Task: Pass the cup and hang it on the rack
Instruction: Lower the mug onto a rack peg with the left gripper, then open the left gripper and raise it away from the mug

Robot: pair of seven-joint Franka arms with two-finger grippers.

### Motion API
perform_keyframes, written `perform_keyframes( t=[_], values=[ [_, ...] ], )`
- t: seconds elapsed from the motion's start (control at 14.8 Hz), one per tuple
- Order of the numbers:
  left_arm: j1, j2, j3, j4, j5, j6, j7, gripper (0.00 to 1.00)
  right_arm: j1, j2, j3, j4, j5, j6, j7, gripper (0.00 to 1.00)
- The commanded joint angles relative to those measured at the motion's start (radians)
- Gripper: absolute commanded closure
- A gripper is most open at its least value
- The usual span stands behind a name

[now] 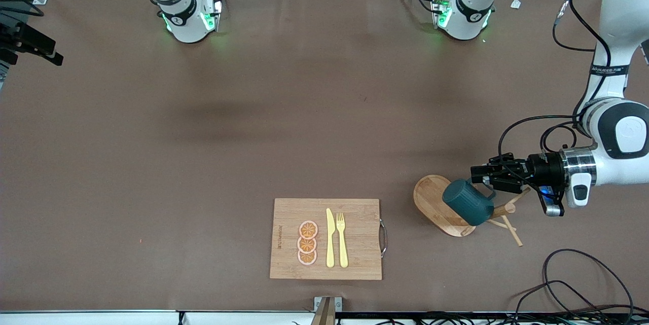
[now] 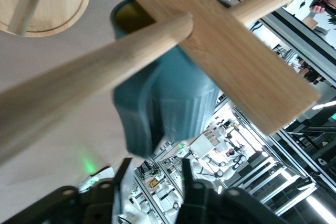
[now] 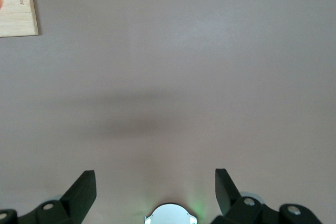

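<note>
Quick rundown, clock directions read off the front view with 12 pointing at the robot bases.

The teal-green ribbed cup [image 1: 467, 207] is on the wooden mug tree [image 1: 431, 198]. It hangs tilted with its bottom facing up toward the camera, over the oval base. In the left wrist view one of the slanted pegs [image 2: 94, 77] runs right across the cup's [image 2: 178, 103] mouth and you can see the yellowish inside, but I can't tell if the peg actually goes through the loop handle.

The mug tree stands at roughly 2 to 3 o'clock from the bamboo cutting board [image 1: 355, 213], toward the left arm's end of the table [image 1: 203, 137].

The left gripper [image 1: 476, 173] sits at about 1 o'clock from the cup, up in the air over the table right beside the mug tree's top, pointing sideways at it. From its own camera the left gripper's [image 2: 155, 182] fingers are a narrow gap apart with nothing between them, and the cup's handle is just past the tips.

The right gripper [image 3: 156, 190] shows at the far left edge of the front view. Its fingers are spread wide and it hangs over bare brown table, with a corner of the cutting board at the edge of the shot. That arm is just waiting.

On the board there's a yellow knife [image 1: 330, 239] and a yellow fork [image 1: 342, 241] lying side by side, with three orange slices [image 1: 307, 243] stacked in a row at 9 o'clock from the knife.
</note>
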Motion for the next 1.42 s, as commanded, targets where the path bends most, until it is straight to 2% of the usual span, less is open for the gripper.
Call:
perform_keyframes(
  t=[0.0,0.07,0.2,0.47,0.68,0.88,1.02,1.22,1.35],
  values=[
    [0.009,-0.006,-0.013,0.028,-0.021,-0.019,-0.014,0.18,0.001,-0.028,0.004,-0.029,-0.011,0.012,-0.010,0.00],
    [0.001,-0.014,-0.013,0.043,-0.012,-0.017,-0.017,0.00,0.001,-0.028,0.004,-0.029,-0.011,0.012,-0.010,0.00],
    [-0.005,-0.066,-0.013,0.054,0.033,-0.017,-0.079,0.00,0.001,-0.026,0.006,-0.029,-0.011,0.013,-0.010,0.00],
    [-0.046,-0.223,-0.035,0.082,0.348,-0.019,-0.196,0.00,0.001,-0.028,0.006,-0.029,-0.011,0.013,-0.010,0.00],
    [-0.042,-0.331,-0.121,0.090,0.711,-0.066,-0.181,0.00,0.001,-0.026,0.007,-0.029,-0.009,0.013,-0.010,0.00],
    [-0.042,-0.415,-0.146,0.085,0.901,-0.118,-0.015,0.00,0.001,-0.028,0.007,-0.031,-0.009,0.013,-0.010,0.00],
    [-0.036,-0.472,-0.145,0.024,0.929,-0.117,0.070,0.00,0.001,-0.028,0.007,-0.031,-0.009,0.013,-0.010,0.00],
    [-0.036,-0.549,-0.143,-0.062,0.933,-0.083,0.071,0.00,0.001,-0.026,0.007,-0.029,-0.007,0.019,-0.010,0.00],
    [-0.036,-0.584,-0.143,-0.078,0.936,-0.071,0.074,0.00,0.000,-0.028,0.007,-0.032,-0.006,0.019,-0.009,0.00]
  ],
)
